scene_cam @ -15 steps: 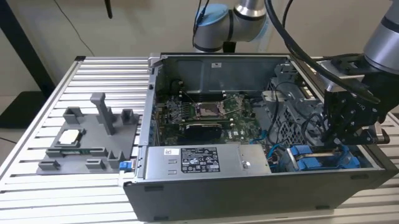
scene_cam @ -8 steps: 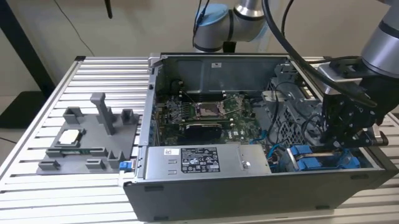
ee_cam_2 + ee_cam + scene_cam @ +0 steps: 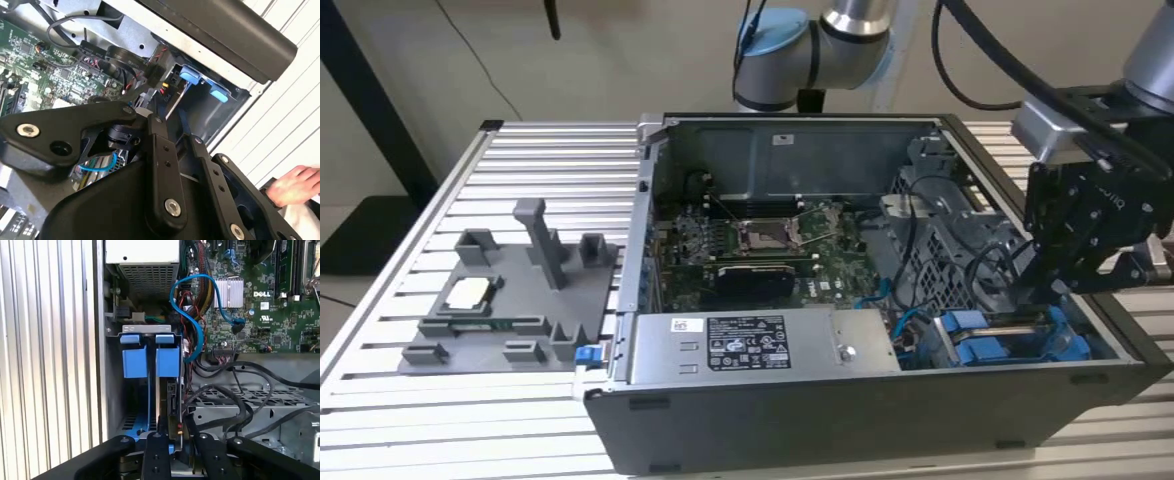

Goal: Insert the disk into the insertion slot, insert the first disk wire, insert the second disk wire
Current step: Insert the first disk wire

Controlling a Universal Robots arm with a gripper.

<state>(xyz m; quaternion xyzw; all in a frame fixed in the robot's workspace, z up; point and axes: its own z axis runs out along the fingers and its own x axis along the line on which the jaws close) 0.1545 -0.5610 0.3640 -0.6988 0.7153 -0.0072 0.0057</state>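
Note:
The disk [image 3: 172,392] stands on edge inside the insertion slot [image 3: 147,329], its blue carrier [image 3: 135,361] showing two tabs. In the exterior view the blue carrier [image 3: 981,345] sits in the case's near corner on that view's right. My gripper [image 3: 1034,300] reaches down into that corner, right over the disk's connector edge. In the first wrist view my gripper [image 3: 178,436] looks part open near a black disk wire [image 3: 210,392] whose plug end sits against the disk's edge. The second wrist view has the black fingers [image 3: 159,150] close together near the blue tabs [image 3: 190,77].
A label-stickered power-supply box [image 3: 761,345] lies along the case's front wall. The motherboard [image 3: 761,245] fills the case's middle. A blue cable [image 3: 195,305] loops near the slot. A grey fixture [image 3: 507,300] stands on the slatted table. A person's hand [image 3: 295,185] rests outside the case.

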